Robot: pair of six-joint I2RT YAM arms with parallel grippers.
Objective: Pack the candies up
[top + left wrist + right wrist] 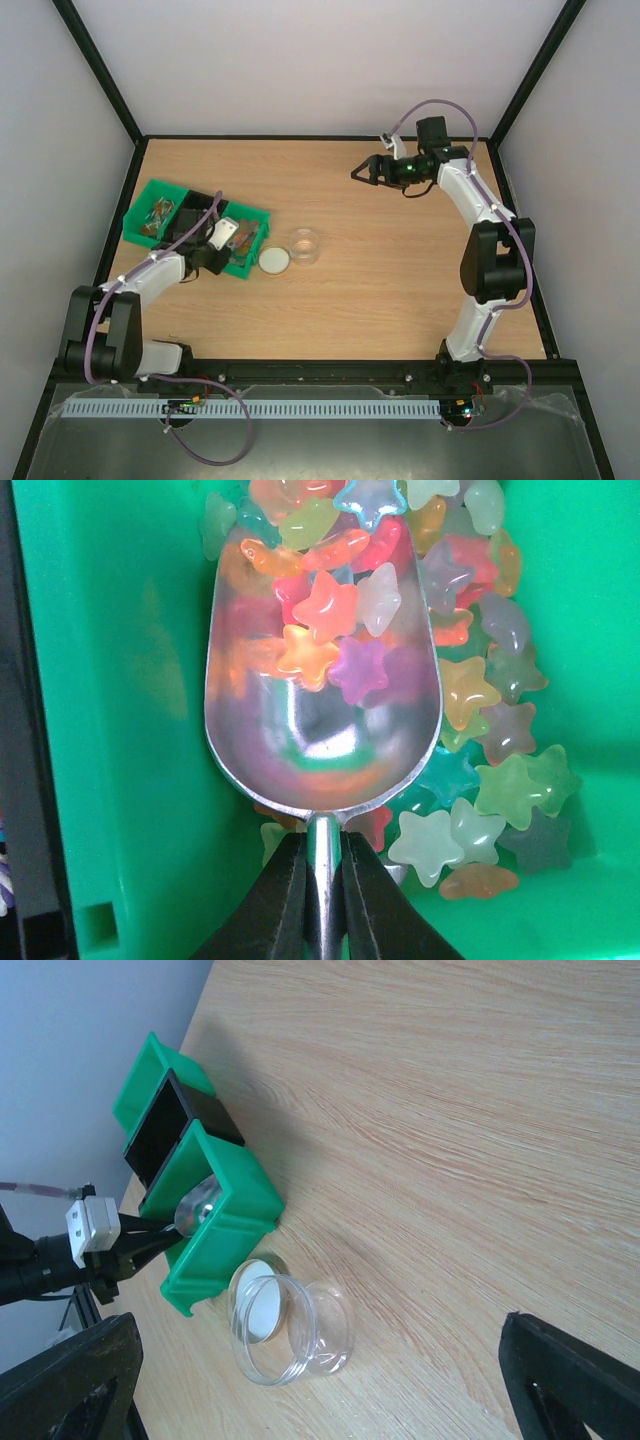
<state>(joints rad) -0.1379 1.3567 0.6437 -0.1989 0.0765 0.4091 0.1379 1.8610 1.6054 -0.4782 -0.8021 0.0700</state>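
a: what is the left gripper (322,852) doing?
b: its 2 black fingers (280,905) are pinched tight on the thin handle of a shiny metal scoop (320,730). the scoop's bowl reaches straight out ahead of the fingertips, down into a bright green plastic bin (120,680).
a: and the sweets?
b: the small translucent star-shaped candies (500,790), in pink, orange, yellow, green and purple, lie heaped on the bin floor ahead of the fingers and to the right of the scoop. a cluster of them sits in the far half of the bowl. the half nearer the fingers is bare metal. more are piled past the scoop's tip.
a: is the scoop touching the bin floor?
b: i cannot tell. its left edge is near the bin wall.
a: and the right gripper (360,173)?
b: its fingers (75,1380) stand wide apart with nothing between them, well away from the bin, over the light wooden table (400,290). ahead of them, framed between the 2 fingers in the wrist view, stands a small clear round jar (300,1330) with its top open. just beside the jar, on the side toward the bin, a round whitish lid (274,261) lies flat on the table.
a: how close is the jar to the bin?
b: near it, with the lid in between.
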